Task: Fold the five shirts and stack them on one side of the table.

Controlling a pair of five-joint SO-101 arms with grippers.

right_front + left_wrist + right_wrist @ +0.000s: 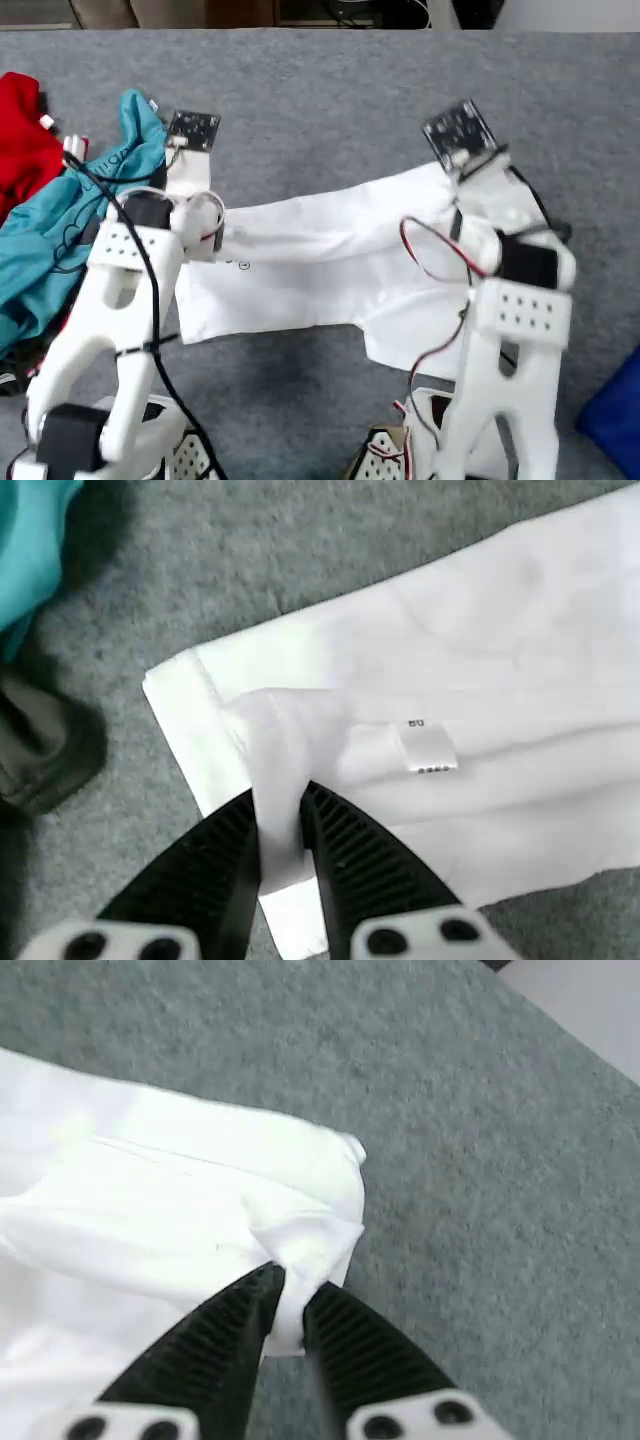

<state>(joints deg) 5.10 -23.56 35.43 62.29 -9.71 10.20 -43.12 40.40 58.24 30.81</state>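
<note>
Both hands are clamped on cloth: my left hand (280,805) pinches a raised fold of the white shirt (500,630) just beside its label (430,748), and my right hand (290,1290) nips a corner at the far end. That shirt lies stretched across the middle of the desk (330,100), only partly folded as I judge it. A teal shirt (60,230) and a red shirt (25,140) lie crumpled beside the left arm; I see no stack, so most of the job remains
</note>
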